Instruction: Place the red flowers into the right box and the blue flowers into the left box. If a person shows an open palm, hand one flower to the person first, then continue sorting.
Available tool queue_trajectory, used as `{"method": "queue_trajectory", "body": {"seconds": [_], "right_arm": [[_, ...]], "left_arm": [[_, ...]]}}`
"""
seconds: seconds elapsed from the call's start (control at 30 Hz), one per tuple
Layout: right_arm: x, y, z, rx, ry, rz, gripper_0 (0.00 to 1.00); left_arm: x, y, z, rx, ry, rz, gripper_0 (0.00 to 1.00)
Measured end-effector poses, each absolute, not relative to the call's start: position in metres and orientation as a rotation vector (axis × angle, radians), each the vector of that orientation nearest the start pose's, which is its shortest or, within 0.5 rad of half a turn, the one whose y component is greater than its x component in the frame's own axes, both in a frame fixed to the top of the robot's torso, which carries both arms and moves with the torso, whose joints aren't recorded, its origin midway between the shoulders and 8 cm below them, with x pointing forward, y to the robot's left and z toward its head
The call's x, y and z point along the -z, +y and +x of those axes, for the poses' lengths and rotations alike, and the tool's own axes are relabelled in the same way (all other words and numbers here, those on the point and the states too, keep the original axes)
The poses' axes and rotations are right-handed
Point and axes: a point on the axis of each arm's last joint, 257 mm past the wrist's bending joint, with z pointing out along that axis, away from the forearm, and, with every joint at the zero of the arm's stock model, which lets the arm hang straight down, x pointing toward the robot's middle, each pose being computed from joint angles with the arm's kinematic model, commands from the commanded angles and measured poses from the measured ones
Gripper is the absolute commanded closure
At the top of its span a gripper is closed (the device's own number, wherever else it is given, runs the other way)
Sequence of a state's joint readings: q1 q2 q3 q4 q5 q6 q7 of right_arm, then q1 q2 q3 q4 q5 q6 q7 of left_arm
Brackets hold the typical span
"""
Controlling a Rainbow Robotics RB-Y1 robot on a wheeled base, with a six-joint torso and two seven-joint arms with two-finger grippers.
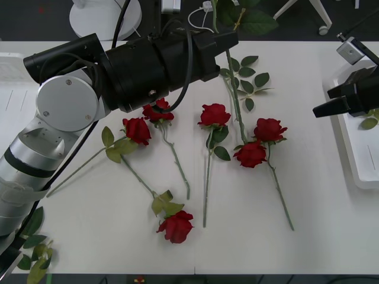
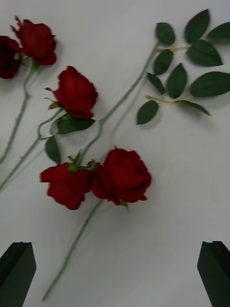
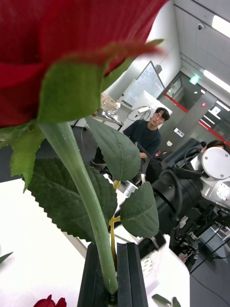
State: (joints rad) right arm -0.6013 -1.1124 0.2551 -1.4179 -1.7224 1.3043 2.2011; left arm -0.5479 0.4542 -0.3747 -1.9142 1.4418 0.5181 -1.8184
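My left gripper (image 1: 228,39) hangs over the table's far middle, shut on the green stem of a red flower (image 3: 72,57). In the left wrist view its black fingers (image 3: 130,273) pinch the stem just below the leaves, and the bloom sits close to the camera. Its leaves (image 1: 251,19) stick out past the gripper. Several more red flowers (image 1: 214,114) lie on the white table. My right gripper (image 1: 324,109) is open beside the right box (image 1: 355,163), and its wrist view looks down on a pair of touching blooms (image 2: 122,175). The left box (image 1: 10,89) is at the far left. Blue flowers are out of view.
A loose leaf sprig (image 1: 246,77) lies at the back middle, and more sprigs (image 1: 32,242) lie at the near left corner. A green leaf (image 1: 370,122) rests in the right box. A white stand base (image 1: 106,18) stands beyond the table.
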Motion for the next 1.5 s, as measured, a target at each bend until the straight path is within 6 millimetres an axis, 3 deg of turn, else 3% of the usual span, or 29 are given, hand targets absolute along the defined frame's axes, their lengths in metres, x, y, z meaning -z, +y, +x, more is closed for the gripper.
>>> {"method": "queue_trajectory", "body": {"seconds": [0.33, 0.5, 0.7, 1.0, 1.47, 1.5], "right_arm": [[0.105, -0.216, 0.437, -0.896, 2.154, -1.038, 0.0], [0.099, -0.199, 0.424, -0.933, 2.117, -1.098, 0.0], [0.102, -0.164, 0.406, -1.007, 2.052, -1.172, 0.0], [0.109, -0.118, 0.402, -1.064, 1.965, -1.211, 0.0], [0.132, -0.074, 0.4, -1.121, 1.938, -1.175, 0.0], [0.132, -0.071, 0.401, -1.126, 1.931, -1.17, 0.04]], "left_arm": [[-0.037, -0.064, 0.455, 1.174, 1.414, 0.591, 1.0], [-0.037, -0.064, 0.455, 1.174, 1.413, 0.591, 1.0], [-0.037, -0.064, 0.455, 1.174, 1.413, 0.591, 1.0], [-0.037, -0.064, 0.455, 1.174, 1.413, 0.591, 1.0], [-0.037, -0.064, 0.455, 1.174, 1.413, 0.591, 1.0], [-0.037, -0.064, 0.455, 1.174, 1.413, 0.591, 1.0]]}}
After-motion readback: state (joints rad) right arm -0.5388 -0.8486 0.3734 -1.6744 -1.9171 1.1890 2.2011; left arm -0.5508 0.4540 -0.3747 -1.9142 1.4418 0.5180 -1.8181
